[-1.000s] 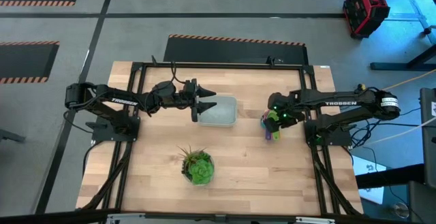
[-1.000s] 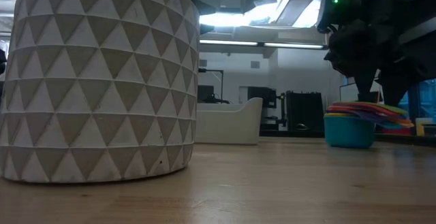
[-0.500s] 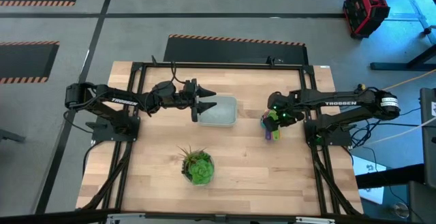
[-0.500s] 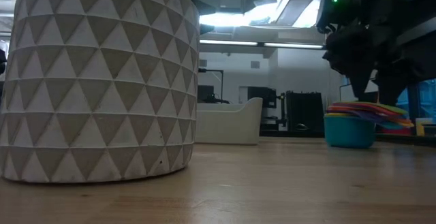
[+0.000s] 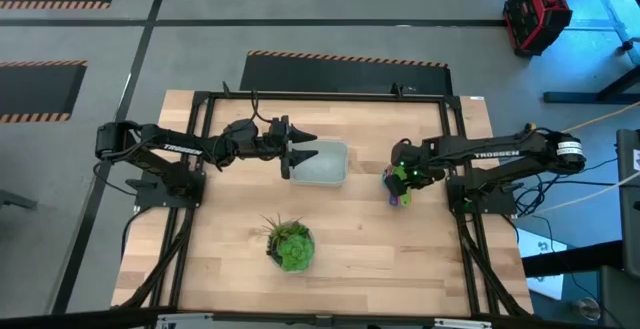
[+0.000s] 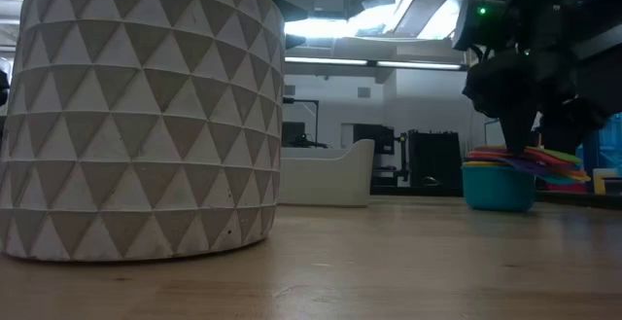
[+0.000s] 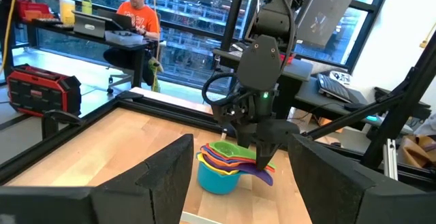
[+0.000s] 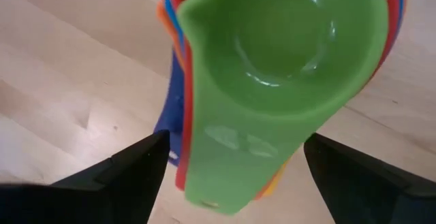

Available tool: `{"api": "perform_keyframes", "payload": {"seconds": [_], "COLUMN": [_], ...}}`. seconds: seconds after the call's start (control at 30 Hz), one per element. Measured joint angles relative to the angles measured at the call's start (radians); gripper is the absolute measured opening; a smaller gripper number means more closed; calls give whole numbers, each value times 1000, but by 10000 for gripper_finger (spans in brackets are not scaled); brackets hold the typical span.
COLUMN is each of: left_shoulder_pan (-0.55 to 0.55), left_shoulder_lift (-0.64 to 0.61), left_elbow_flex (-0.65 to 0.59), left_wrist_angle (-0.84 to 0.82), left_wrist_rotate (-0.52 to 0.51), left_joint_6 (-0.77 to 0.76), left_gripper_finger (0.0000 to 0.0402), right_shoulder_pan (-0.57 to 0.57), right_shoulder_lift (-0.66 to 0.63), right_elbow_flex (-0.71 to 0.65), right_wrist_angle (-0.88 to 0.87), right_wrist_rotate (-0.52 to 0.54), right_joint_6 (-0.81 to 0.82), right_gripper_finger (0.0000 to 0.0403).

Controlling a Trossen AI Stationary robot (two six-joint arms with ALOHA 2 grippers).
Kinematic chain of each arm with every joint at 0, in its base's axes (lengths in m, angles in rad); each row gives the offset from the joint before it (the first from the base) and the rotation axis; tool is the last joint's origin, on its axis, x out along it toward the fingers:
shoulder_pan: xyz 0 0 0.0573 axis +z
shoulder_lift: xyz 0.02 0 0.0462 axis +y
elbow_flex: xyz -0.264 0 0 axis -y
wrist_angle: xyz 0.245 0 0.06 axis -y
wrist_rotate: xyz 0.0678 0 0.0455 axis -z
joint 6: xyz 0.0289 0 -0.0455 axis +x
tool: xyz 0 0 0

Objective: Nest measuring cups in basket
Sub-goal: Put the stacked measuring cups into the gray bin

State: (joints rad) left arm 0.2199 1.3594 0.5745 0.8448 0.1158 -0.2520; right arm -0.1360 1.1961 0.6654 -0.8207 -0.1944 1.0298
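Note:
The measuring cups [image 5: 399, 191] sit nested in one stack on the table right of centre, a blue cup at the bottom [image 6: 498, 186] and a green one on top [image 8: 286, 54], their handles fanned out. My right gripper [image 5: 397, 177] is open, just above the stack, pointing down. In the right wrist view its fingers [image 8: 136, 169] stand on either side of the handles. The pale basket [image 5: 325, 165] rests on its base left of the cups. My left gripper [image 5: 302, 156] is open and level at the basket's left end, facing the cups [image 7: 228, 166].
A potted plant [image 5: 291, 244] in a white patterned pot [image 6: 141, 116] stands near the table's near edge, in front of the basket [image 6: 326, 174]. Bare wood lies between the basket and the cups. A person sits at a desk beyond the table [image 7: 136, 13].
My right gripper has come down toward the stack of cups, its fingertips now at the level of the top cup's rim. The cups, the basket and my left arm have kept still.

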Motion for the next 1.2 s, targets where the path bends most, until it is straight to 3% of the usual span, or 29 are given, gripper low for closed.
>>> {"api": "perform_keyframes", "payload": {"seconds": [0.37, 1.2], "left_shoulder_pan": [0, 0], "left_shoulder_lift": [0, 0], "left_elbow_flex": [0, 0], "left_wrist_angle": [0, 0], "left_wrist_rotate": [0, 0], "left_joint_6": [0, 0], "left_gripper_finger": [234, 234], "right_shoulder_pan": [0, -61], "right_shoulder_lift": [0, -1], "right_elbow_flex": [-70, -82], "right_wrist_angle": [183, 362], "right_wrist_rotate": [-16, -6], "right_joint_6": [13, -118], "right_gripper_finger": [343, 343]}}
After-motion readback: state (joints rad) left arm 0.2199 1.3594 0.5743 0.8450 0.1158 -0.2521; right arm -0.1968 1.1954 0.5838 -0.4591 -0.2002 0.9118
